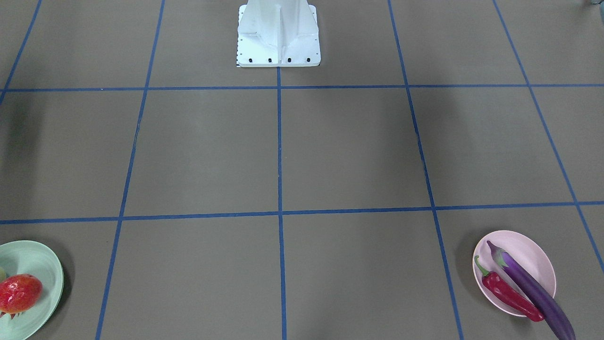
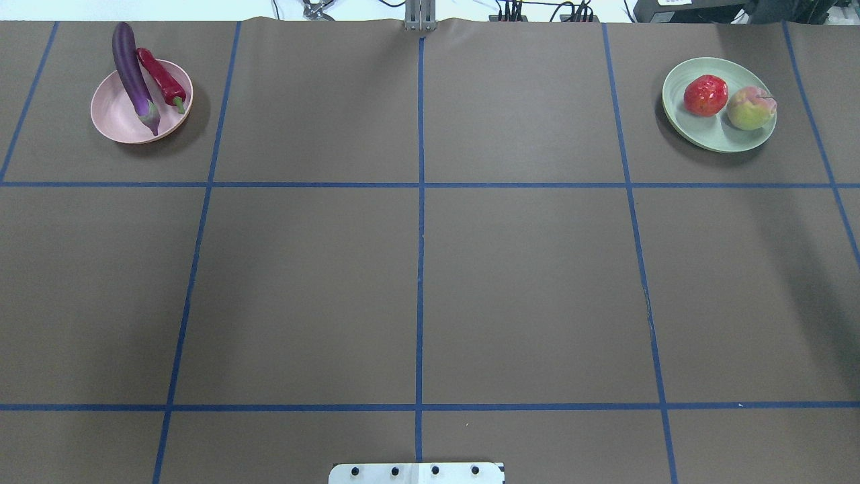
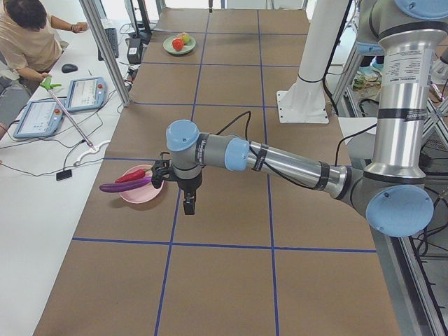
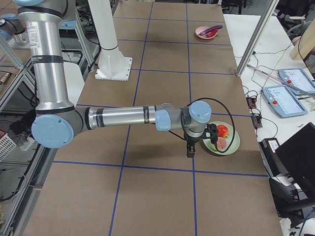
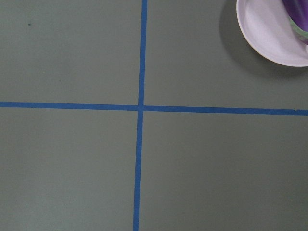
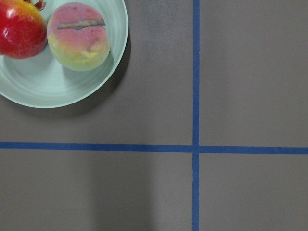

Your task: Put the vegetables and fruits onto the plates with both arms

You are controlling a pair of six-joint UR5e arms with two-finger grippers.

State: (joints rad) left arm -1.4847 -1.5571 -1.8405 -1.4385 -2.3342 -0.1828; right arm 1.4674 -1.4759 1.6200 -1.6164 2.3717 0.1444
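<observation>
The purple eggplant (image 2: 131, 70) and red chili pepper (image 2: 161, 77) lie on the pale pink plate (image 2: 127, 114) at the far left; the eggplant overhangs its rim. The pomegranate (image 2: 705, 95) and peach (image 2: 749, 109) sit on the mint green plate (image 2: 712, 131) at the far right. My left gripper (image 3: 189, 206) hangs over the table just beside the pink plate (image 3: 136, 194). My right gripper (image 4: 190, 151) hangs just beside the green plate (image 4: 231, 145). Both show only in the side views, so I cannot tell whether they are open or shut. Neither touches a plate.
The white robot base (image 1: 278, 38) stands at the table's near middle edge. Blue tape lines grid the brown table. A side desk with tablets (image 3: 84, 94), cables and a seated person (image 3: 28, 35) runs along the far edge, with metal frame posts (image 4: 253, 37).
</observation>
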